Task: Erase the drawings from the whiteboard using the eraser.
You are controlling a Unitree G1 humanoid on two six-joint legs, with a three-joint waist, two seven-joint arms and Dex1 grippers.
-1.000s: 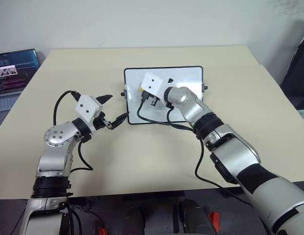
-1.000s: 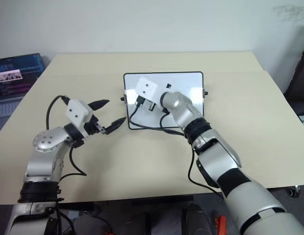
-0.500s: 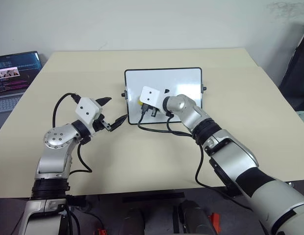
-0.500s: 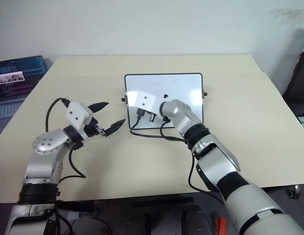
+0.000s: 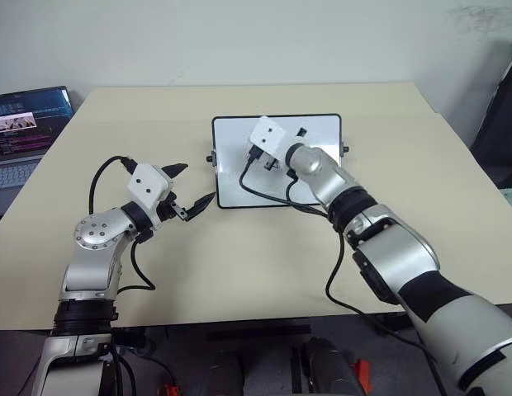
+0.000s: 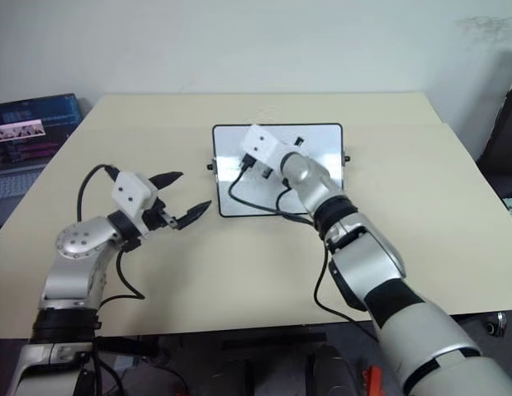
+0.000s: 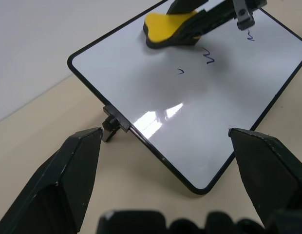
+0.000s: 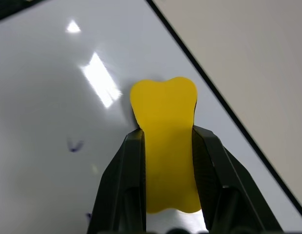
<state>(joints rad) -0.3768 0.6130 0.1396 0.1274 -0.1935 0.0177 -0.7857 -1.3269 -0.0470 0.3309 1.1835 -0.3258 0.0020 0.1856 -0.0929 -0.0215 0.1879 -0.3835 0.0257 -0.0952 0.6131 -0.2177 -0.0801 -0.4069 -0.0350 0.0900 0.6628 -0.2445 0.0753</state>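
Beige tabletop [image 5: 239, 264] fills the foreground, where the left gripper [image 5: 193, 187] hovers with its fingers spread wide and empty, just short of the whiteboard's near corner, unmoved from a second ago. Farther on lies the whiteboard [image 5: 239, 194], and the right gripper [image 8: 163, 146] has swung from the board's left part toward its far edge, fingers clamped tight on the yellow eraser [image 8: 164, 126], which presses on the white surface. The drawings [image 7: 208, 57] remain as faint squiggles, one partly cut off by the wrist.
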